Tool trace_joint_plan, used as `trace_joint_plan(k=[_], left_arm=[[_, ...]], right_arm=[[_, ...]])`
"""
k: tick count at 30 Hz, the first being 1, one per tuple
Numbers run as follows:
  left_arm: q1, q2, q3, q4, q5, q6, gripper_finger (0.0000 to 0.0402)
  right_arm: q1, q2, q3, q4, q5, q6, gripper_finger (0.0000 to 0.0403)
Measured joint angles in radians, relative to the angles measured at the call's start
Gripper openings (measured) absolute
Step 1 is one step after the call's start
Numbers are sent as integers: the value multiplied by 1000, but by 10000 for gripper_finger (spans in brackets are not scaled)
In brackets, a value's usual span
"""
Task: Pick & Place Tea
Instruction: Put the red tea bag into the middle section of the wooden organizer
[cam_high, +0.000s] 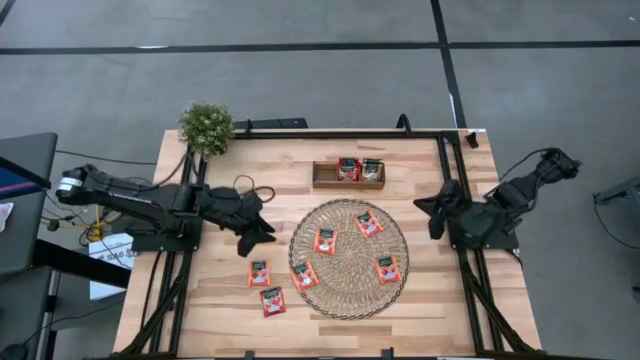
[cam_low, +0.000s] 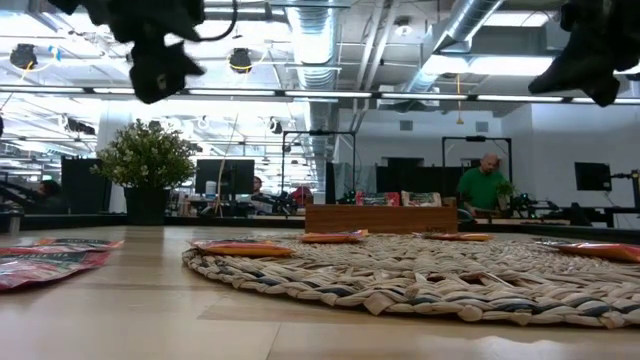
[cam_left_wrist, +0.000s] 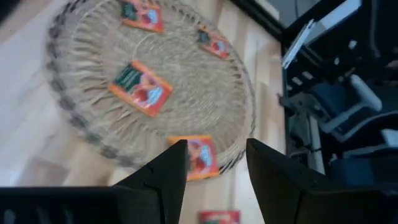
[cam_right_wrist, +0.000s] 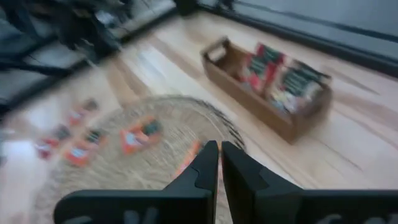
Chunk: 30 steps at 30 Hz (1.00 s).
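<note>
Your right gripper (cam_right_wrist: 219, 163) is pinched narrow and empty, above bare table to the right of the woven mat; the wooden tray (cam_right_wrist: 267, 118) holding two tea sachets (cam_right_wrist: 283, 78) lies just beyond it. Your left gripper (cam_left_wrist: 214, 171) hangs wide over a sachet (cam_left_wrist: 198, 155) at the mat's edge.

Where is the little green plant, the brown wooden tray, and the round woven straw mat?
Little green plant (cam_high: 206, 126): high view, middle of its leaves.
Brown wooden tray (cam_high: 322, 176): high view, bare left end of its floor.
Round woven straw mat (cam_high: 348, 270): high view, bare weave near its centre.
</note>
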Motion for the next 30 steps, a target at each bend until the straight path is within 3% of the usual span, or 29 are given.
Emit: trace_joint_plan(k=[7, 13, 22, 26, 30], left_arm=[[-137, 202, 114, 65, -180, -111, 156], [-200, 442, 276, -9, -215, -185, 156], [-232, 718, 552, -486, -159, -303, 156], [-243, 748, 599, -605, -144, -337, 156], [-257, 752, 599, -663, -96, -371, 156]], right_arm=[[-46, -270, -16, 60, -205, -227, 13], [-53, -455, -16, 68, -368, -335, 12], [-52, -467, -70, 214, -528, -496, 12], [-52, -467, -120, 296, -601, -535, 12], [-52, -467, -157, 302, -602, -551, 12]])
